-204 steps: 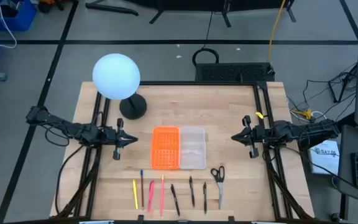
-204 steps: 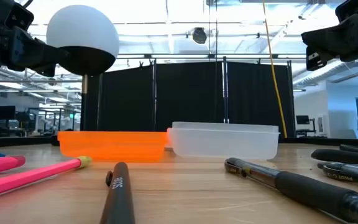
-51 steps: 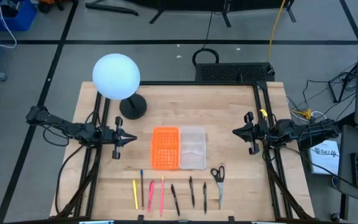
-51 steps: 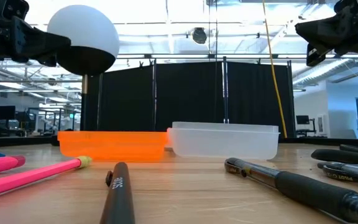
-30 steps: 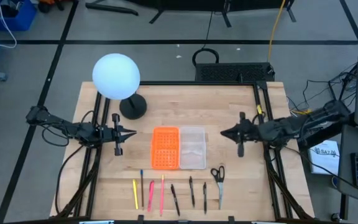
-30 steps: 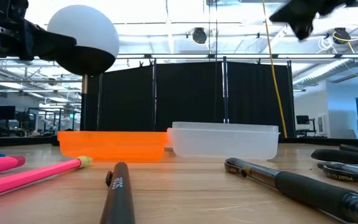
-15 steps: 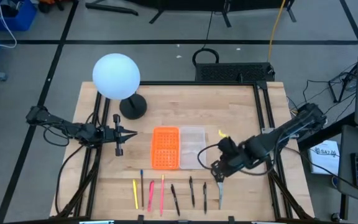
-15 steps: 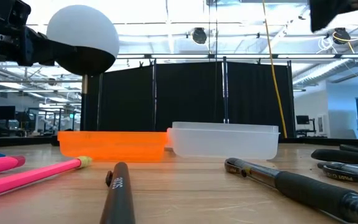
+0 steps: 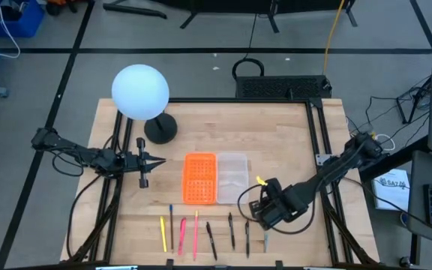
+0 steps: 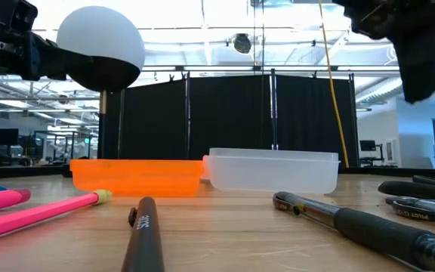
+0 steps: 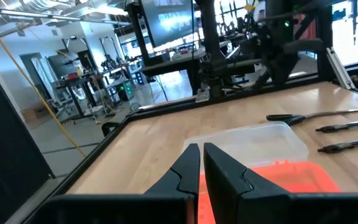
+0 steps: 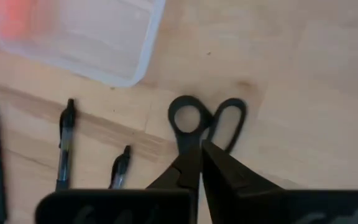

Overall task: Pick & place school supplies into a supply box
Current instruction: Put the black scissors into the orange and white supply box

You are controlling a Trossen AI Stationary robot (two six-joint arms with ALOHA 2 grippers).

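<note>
Now the right gripper (image 12: 199, 163) has dropped over the scissors (image 12: 205, 121), jaws nearly together, gripping nothing.

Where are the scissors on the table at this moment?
In the high view, the scissors lie near the table's front edge at the right end of the pen row, just right of a black pen, with the right hand directly over their handles.

Open tabletop (image 9: 276, 127) lies behind and to both sides of the supply box (image 9: 216, 178). The globe lamp (image 9: 140, 93) blocks the far left corner. A row of pens (image 9: 205, 234) crowds the front edge.
</note>
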